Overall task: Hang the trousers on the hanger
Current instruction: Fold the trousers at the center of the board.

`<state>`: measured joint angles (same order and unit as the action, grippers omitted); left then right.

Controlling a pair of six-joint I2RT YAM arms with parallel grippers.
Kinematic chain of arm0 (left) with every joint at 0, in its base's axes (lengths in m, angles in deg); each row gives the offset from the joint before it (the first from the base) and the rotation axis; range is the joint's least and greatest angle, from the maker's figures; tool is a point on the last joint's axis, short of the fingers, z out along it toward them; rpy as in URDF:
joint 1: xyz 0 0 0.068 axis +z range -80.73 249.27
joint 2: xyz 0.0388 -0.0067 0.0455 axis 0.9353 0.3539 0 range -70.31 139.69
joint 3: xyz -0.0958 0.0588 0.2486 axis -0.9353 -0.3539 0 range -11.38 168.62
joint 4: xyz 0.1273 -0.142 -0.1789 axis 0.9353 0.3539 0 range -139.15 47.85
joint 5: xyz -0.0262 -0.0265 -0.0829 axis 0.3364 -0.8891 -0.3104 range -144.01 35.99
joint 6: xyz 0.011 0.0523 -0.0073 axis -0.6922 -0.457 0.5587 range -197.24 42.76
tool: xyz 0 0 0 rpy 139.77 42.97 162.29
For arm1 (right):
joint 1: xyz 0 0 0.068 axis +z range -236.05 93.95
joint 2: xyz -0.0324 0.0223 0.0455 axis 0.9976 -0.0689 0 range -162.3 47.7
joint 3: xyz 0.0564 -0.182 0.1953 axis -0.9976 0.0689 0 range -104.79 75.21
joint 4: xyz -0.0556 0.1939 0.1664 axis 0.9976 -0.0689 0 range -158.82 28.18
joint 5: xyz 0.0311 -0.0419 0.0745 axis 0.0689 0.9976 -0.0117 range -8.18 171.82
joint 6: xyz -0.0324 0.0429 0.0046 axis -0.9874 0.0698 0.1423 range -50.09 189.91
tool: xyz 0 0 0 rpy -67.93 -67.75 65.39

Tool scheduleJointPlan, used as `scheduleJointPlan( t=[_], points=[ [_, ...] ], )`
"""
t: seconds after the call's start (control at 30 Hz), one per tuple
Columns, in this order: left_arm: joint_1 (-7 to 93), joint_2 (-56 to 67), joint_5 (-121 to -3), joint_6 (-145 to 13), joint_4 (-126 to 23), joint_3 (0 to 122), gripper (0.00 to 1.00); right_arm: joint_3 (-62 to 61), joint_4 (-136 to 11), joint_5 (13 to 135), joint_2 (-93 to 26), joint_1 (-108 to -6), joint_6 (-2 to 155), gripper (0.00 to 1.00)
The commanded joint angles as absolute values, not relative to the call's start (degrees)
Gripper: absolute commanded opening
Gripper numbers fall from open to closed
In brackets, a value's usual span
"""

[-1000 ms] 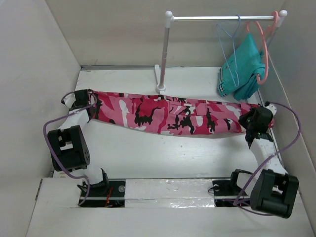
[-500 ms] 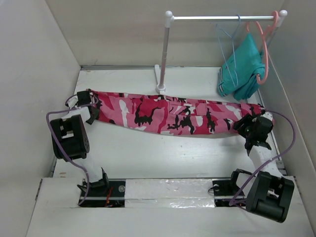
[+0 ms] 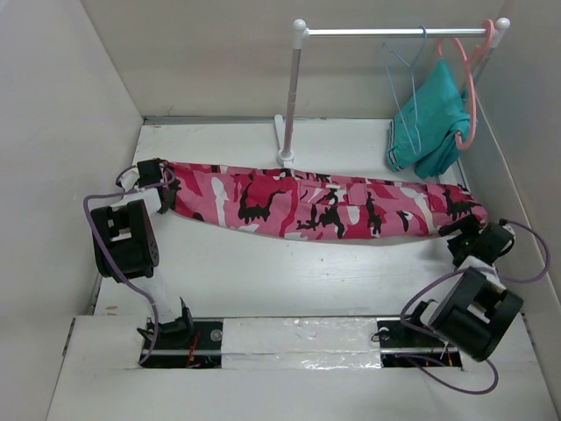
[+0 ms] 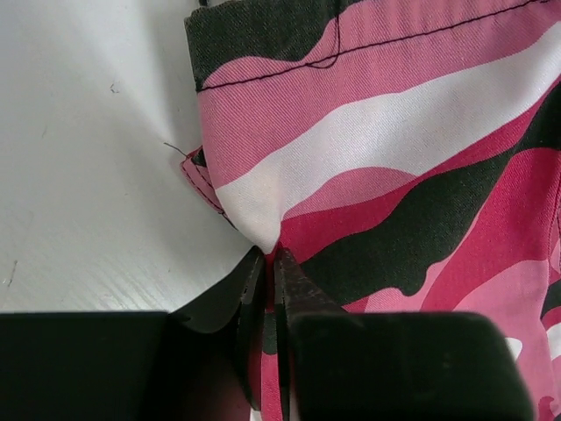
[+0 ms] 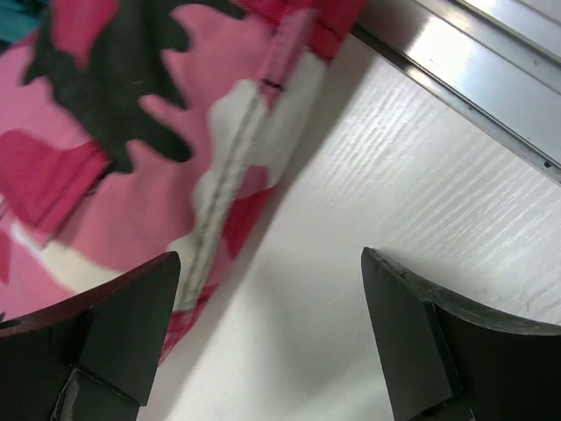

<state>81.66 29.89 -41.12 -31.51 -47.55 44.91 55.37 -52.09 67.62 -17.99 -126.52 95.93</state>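
1. Note that the right gripper point(image 3: 467, 235) has let go of the trousers point(image 3: 307, 203) and pulled back toward 5 o'clock. Its jaws now stand wide apart over the bare table point(image 3: 289, 272), just beside the cloth's 3 o'clock end.
2. Check the left gripper point(image 4: 267, 259): it stays pinched narrow on the 9 o'clock hem.
3. Confirm that the trousers lie flat across the table from 9 to 3 o'clock.
4. The hanger point(image 3: 405, 88) hangs from the rail point(image 3: 394, 32) at 1 o'clock, well apart. The spreading step is still going on, and the right gripper is about to grip the trousers' 3 o'clock end again.
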Motion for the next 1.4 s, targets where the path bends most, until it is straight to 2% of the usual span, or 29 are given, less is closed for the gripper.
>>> scheduleJointPlan(
  t=[0.0, 0.13, 0.23, 0.27, 0.33, 0.37, 0.4, 0.53, 0.67, 0.8, 0.9, 1.0, 1.03, 1.1, 1.13, 1.17, 1.2, 1.23, 1.3, 1.37],
  points=[
    [81.75, 30.23, -40.03, -32.59, -51.0, 47.24, 0.02, 50.35, -45.05, 63.81, -25.22, -127.27, 97.6, 0.91],
    [81.75, 31.11, -41.09, -33.03, -50.74, 48.47, 0.0, 49.63, -38.37, 65.55, -32.19, -127.27, 101.71, 0.88],
    [81.75, 31.11, -39.69, -33.73, -49.68, 49.35, 0.0, 47.88, -38.44, 66.95, -34.9, -126.48, 103.04, 0.59],
    [81.75, 30.85, -38.9, -33.91, -49.33, 49.53, 0.0, 47.7, -38.36, 67.4, -35.18, -126.48, 103.57, 0.44],
    [81.75, 30.15, -36.62, -34.7, -48.28, 50.14, 0.0, 47.78, -36.52, 68.37, -36.49, -125.95, 105.5, 0.29],
    [81.75, 29.8, -35.65, -35.66, -47.49, 50.49, 0.0, 47.78, -36.08, 68.55, -36.76, -125.43, 106.03, 0.08],
    [81.75, 29.19, -34.59, -36.1, -45.66, 51.02, 0.0, 48.04, -35.37, 68.64, -36.85, -125.43, 106.65, 0.0],
    [81.75, 25.93, -24.51, -39.7, -40.73, 54.09, 0.0, 49.63, -39.48, 69.76, -30.11, -126.04, 105.0, 0.0],
    [81.75, 20.84, -17.9, -42.88, -38.35, 52.79, 0.0, 49.89, -51.96, 74.17, -15.35, -127.88, 101.38, 0.0],
    [81.75, 14.26, -15.6, -42.09, -36.76, 46.91, 0.0, 52.61, -60.92, 71.98, 0.19, -133.23, 99.71, 0.0],
    [81.75, 11.09, -15.77, -40.07, -34.58, 41.8, 0.0, 54.55, -66.89, 69.61, 4.71, -136.92, 97.6, 0.0],
    [81.75, 10.29, -16.82, -37.25, -28.96, 42.06, 0.0, 55.52, -70.42, 67.32, 6.22, -138.52, 95.06, 0.0],
    [81.75, 9.85, -17.0, -36.64, -28.24, 41.1, 0.13, 55.69, -70.78, 65.93, 6.13, -139.65, 93.83, 0.01],
    [81.75, 8.18, -17.62, -35.76, -28.41, 39.43, 0.28, 56.57, -72.09, 65.56, 5.95, -140.89, 92.51, 0.16],
    [81.75, 7.65, -17.79, -35.41, -28.06, 38.81, 0.44, 56.75, -72.11, 64.08, 5.78, -142.55, 90.59, 0.3],
    [81.75, 7.12, -18.23, -35.41, -27.8, 38.81, 0.52, 56.92, -71.5, 63.11, 5.34, -143.17, 89.7, 0.45],
    [82.36, 5.99, -18.76, -35.67, -27.62, 38.89, 0.56, 56.05, -73.75, 63.27, 4.99, -143.96, 89.08, 0.7],
    [82.37, 5.28, -19.28, -35.84, -27.27, 39.68, 0.59, 55.18, -74.91, 62.75, 4.55, -144.93, 86.81, 0.81],
    [82.37, 1.61, -20.16, -37.68, -28.49, 40.21, 0.62, 52.72, -77.36, 62.13, 3.67, -147.13, 85.3, 0.95],
    [82.37, -1.48, -23.84, -38.48, -29.9, 40.3, 0.6, 52.44, -77.3, 62.13, 3.41, -147.74, 84.77, 0.99]
  ],
)
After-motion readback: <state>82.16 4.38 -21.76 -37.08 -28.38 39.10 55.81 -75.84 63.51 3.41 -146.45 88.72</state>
